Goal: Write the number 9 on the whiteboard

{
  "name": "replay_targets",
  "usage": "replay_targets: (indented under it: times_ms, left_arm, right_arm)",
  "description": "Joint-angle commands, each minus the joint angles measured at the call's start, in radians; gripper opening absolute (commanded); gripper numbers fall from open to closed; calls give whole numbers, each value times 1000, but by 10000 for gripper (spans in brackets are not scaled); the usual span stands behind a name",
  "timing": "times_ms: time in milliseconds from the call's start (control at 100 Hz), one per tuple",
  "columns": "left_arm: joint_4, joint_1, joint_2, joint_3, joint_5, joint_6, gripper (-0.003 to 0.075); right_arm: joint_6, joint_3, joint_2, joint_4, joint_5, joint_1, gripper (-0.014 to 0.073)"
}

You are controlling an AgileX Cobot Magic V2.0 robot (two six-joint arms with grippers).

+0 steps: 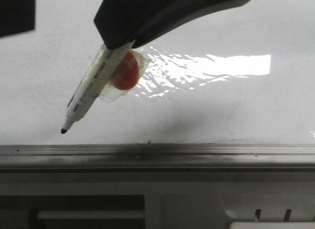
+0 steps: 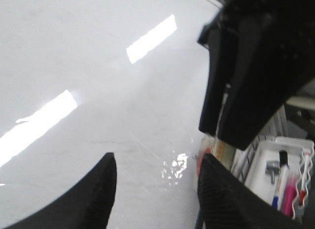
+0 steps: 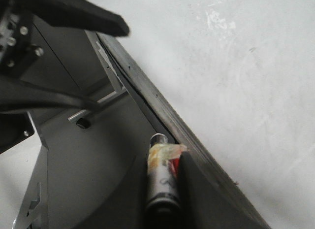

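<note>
The whiteboard (image 1: pixel 206 111) fills the front view above its grey rail (image 1: pixel 157 157), with no stroke visible on it. The right tool (image 1: pixel 120 44) is clamped on a taped marker (image 1: pixel 91 93) whose black tip hangs just over the board near the rail. The left wrist view shows the left tool (image 2: pixel 155 189) spread apart and holding nothing, plus a pen tray (image 2: pixel 283 182)
</note>
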Motion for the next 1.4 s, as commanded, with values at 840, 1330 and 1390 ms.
replay_targets:
  times_ms: [840, 1330, 1390]
  left_arm:
    - [-233, 1, -145, -27, -72, 6, 347]
    - [-241, 1, -145, -27, -72, 6, 347]
    - [-241, 1, -145, -27, -72, 6, 347]
  right_arm:
    - [50, -230, 25, 9, -28, -287, -57]
    - [38, -240, 124, 29, 145, -268, -59]
    - [38, -240, 107, 12, 150, -268, -58]
